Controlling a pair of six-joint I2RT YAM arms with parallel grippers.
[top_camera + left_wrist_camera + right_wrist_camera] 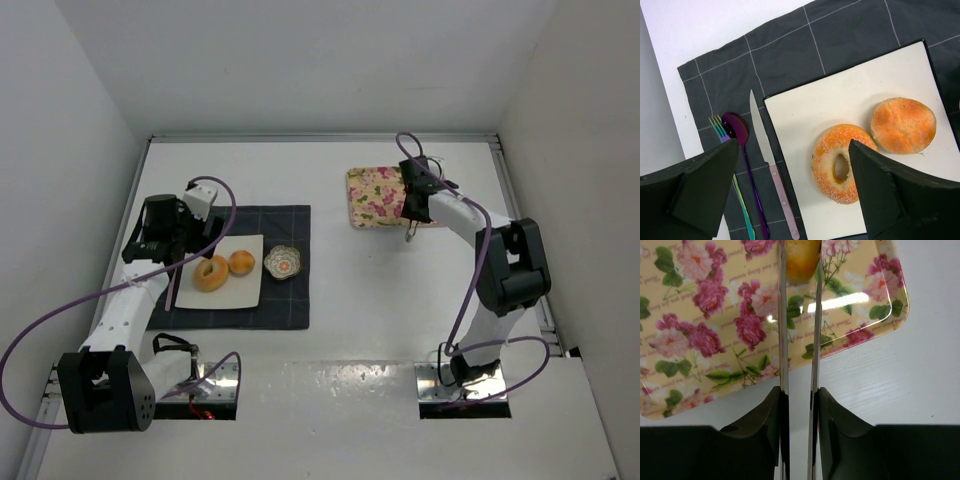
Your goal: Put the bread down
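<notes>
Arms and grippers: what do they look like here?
The left arm and right arm have white links and black joint housings, with purple cables looping alongside. The left gripper and right gripper have matte black wedge-shaped fingers.

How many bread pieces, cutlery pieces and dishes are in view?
Bread: 3, ring-shaped golden bagel, round golden bun, golden piece between metal tongs
Cutlery: 3, rainbow fork, purple spoon, pink-handled knife
Dishes: 3, white square plate, floral tray, scalloped white dish
Total: 9

Overhead view spans both wrist close-ups' plate (243,294), tray (372,197).
</notes>
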